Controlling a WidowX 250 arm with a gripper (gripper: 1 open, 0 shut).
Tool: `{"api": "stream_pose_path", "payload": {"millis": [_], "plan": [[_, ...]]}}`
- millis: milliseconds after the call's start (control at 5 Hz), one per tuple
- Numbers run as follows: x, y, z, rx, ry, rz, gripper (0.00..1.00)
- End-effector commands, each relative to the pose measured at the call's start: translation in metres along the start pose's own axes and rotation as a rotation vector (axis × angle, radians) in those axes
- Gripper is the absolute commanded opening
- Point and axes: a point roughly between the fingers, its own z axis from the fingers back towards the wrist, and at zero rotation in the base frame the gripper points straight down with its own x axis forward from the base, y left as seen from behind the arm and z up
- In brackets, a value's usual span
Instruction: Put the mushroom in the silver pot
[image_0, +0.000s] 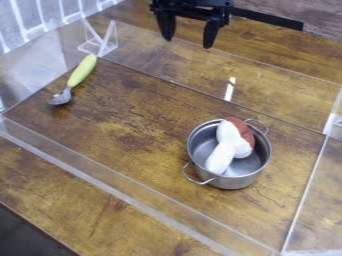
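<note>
Your silver pot (230, 178) holds the mushroom (230, 145), its stem slanting toward the desk's (120, 125) near edge, cap away. Your jaws (190, 38) are released.

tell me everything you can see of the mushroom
The toy mushroom with a thick, smooth white stem and red-brown cap lies inside the shiny round steel pot. It looks like plastic, though the picture cannot settle that. It sits on a slant, the stem's bulging end toward the near side of the pot, the reddish part toward the far side. It seems to lean on the pot's inside; exactly where they touch is too small to tell. The gripper is well away from it.
</note>
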Motion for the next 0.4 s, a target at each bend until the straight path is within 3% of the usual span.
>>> {"api": "stream_pose_path", "payload": {"millis": [0, 200], "plan": [[0.009, 0.011, 0.016, 0.009, -0.050, 0.027, 1.00], [0.009, 0.021, 0.014, 0.017, -0.047, 0.026, 1.00]]}}
